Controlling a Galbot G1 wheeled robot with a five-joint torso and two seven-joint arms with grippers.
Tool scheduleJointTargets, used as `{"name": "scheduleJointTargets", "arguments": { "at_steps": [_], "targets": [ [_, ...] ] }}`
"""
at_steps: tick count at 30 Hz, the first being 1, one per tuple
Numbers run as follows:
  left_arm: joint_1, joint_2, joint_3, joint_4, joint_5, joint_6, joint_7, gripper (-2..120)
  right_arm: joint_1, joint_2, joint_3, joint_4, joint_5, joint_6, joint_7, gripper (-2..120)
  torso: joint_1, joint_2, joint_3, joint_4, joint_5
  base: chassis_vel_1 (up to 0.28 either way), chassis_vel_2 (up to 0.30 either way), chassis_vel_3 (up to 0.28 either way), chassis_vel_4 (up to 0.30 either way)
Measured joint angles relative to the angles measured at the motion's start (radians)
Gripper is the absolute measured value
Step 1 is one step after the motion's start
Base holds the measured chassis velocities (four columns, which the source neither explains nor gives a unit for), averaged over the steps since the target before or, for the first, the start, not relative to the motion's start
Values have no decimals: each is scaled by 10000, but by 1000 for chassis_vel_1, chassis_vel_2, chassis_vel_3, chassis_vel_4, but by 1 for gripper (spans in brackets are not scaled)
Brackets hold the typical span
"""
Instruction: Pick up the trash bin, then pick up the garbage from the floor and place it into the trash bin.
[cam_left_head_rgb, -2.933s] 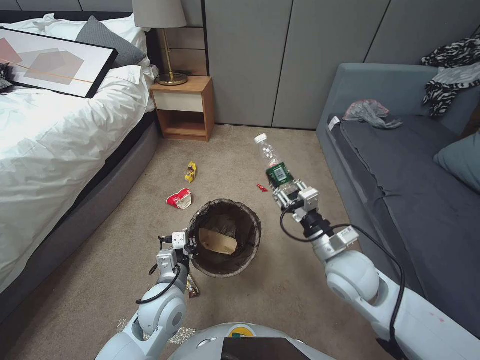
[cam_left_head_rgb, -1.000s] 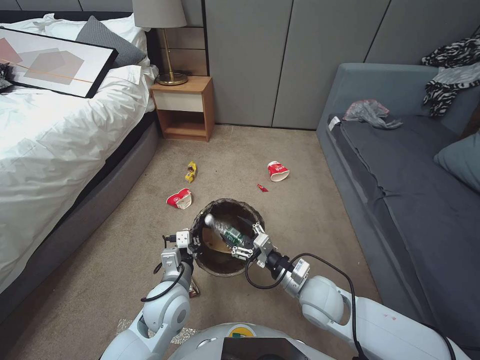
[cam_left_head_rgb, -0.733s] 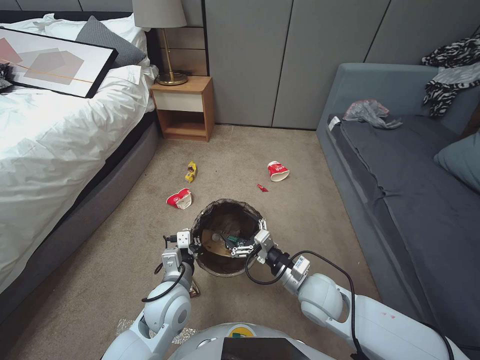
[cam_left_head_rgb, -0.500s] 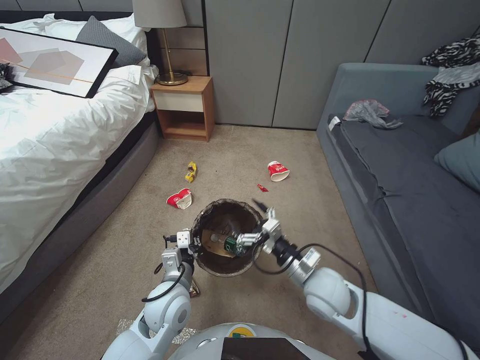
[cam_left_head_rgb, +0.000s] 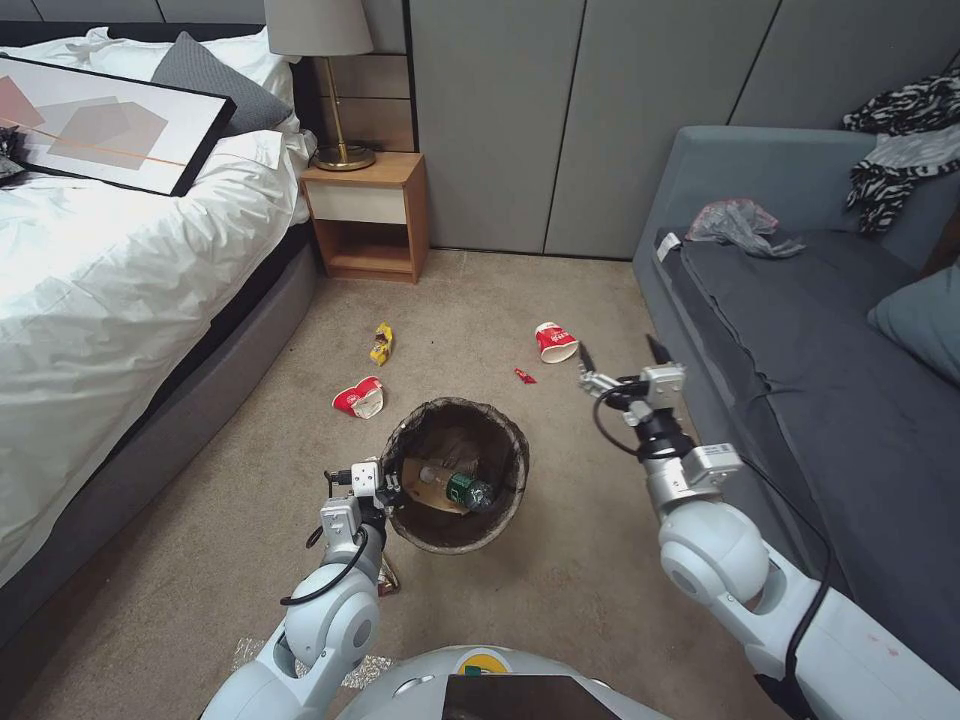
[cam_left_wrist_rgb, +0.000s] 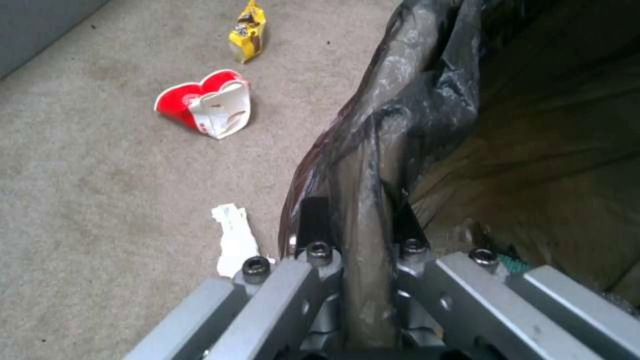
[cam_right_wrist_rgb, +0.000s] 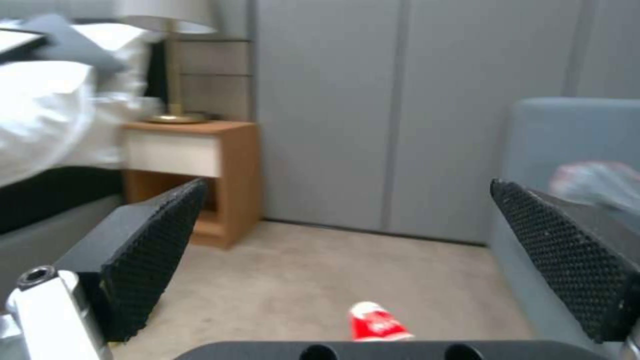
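Observation:
The trash bin (cam_left_head_rgb: 404, 442), with a dark liner, hangs tilted just above the carpet. My left gripper (cam_left_head_rgb: 378, 487) is shut on its left rim; the left wrist view shows the left gripper (cam_left_wrist_rgb: 357, 220) pinching the liner-covered rim (cam_left_wrist_rgb: 427, 100). Inside lie a green-labelled bottle (cam_left_head_rgb: 462, 489) and a tan paper bag (cam_left_head_rgb: 420, 482). My right gripper (cam_left_head_rgb: 620, 358) is raised beside the sofa, open and empty, with its pads (cam_right_wrist_rgb: 160, 245) wide apart. On the floor are a red cup (cam_left_head_rgb: 555, 342) (cam_right_wrist_rgb: 377, 322), a crushed cup (cam_left_head_rgb: 360, 398) (cam_left_wrist_rgb: 207, 102), a gold wrapper (cam_left_head_rgb: 381, 343) (cam_left_wrist_rgb: 248, 31) and a white tissue (cam_left_wrist_rgb: 233, 240).
A bed (cam_left_head_rgb: 90, 300) fills the left side and a grey sofa (cam_left_head_rgb: 800, 380) the right, with a grey plastic bag (cam_left_head_rgb: 738, 226) on its seat. A wooden nightstand (cam_left_head_rgb: 368, 215) stands at the far wall. A small red scrap (cam_left_head_rgb: 524, 376) lies on the carpet.
My right gripper brought the bottle over the bin, let it go inside, then pulled back up and to the right, open. The left gripper kept hold of the bin.

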Motion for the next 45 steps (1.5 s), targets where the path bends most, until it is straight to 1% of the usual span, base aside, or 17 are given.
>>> {"name": "scheduleJointTargets", "arguments": {
  "at_steps": [1,2,5,6,8,9,12,13,15,16,19,20,21,24,27,35,45],
  "targets": [
    [9,5,-4,0,6,-5,10,0,-177,98,298,24,0,-67,99,100,0,0,0,0,0,0,0,0,0],
    [9,5,-4,0,6,-5,10,0,-177,98,298,24,0,-67,99,100,0,0,0,0,0,0,0,0,0],
    [46,10,-27,0,49,-45,49,0,-857,491,1306,166,-45,-343,461,100,0,0,0,-1,-1,0,0,0,0],
    [46,10,-27,0,49,-45,49,0,-857,491,1306,166,-45,-343,461,100,0,0,0,-1,-1,0,0,0,0],
    [85,6,-51,-6,60,-62,63,0,-1336,822,1876,176,-294,-369,575,100,0,0,0,0,-1,0,0,0,0],
    [85,6,-51,-6,60,-62,63,0,-1336,822,1876,176,-294,-369,575,100,0,0,0,0,-1,0,0,0,0],
    [163,53,-165,-60,78,-110,100,0,-2304,1668,3044,25,-1094,-389,571,100,0,0,0,1,-2,0,0,0,0],
    [163,53,-165,-60,78,-110,100,0,-2304,1668,3044,25,-1094,-389,571,100,0,0,0,1,-2,0,0,0,0],
    [186,120,-248,-64,79,-142,125,0,-2775,1993,3503,-253,-1902,-341,481,100,0,0,0,0,-2,0,0,0,0],
    [186,120,-248,-64,79,-142,125,0,-2775,1993,3503,-253,-1902,-341,481,100,0,0,0,0,-2,0,0,0,0],
    [182,140,-284,-52,78,-167,145,0,-3318,2407,3836,-501,-2616,-173,391,100,0,0,0,0,-3,0,0,0,0],
    [182,131,-286,-46,78,-172,147,0,-3593,2684,3960,-596,-2841,-71,375,100,0,0,0,0,-2,0,0,0,0],
    [182,131,-286,-46,78,-172,147,0,-3593,2684,3960,-596,-2841,-71,375,100,0,0,0,0,-2,0,0,0,0],
    [220,123,-277,-46,85,-181,150,0,-4235,3469,4195,-818,-3408,343,269,100,0,0,0,0,-3,0,0,0,0],
    [230,130,-268,-54,93,-182,150,0,-4414,3723,4247,-851,-3520,476,206,100,0,0,0,-1,-3,0,0,0,0],
    [250,131,-253,-85,108,-190,150,0,-4632,4001,4202,-810,-3602,600,24,100,0,0,0,0,-3,0,0,0,0],
    [249,128,-247,-103,113,-199,151,0,-4597,4061,4110,-782,-3656,619,-54,100,0,1,0,0,-3,0,0,0,0]
  ]
}}
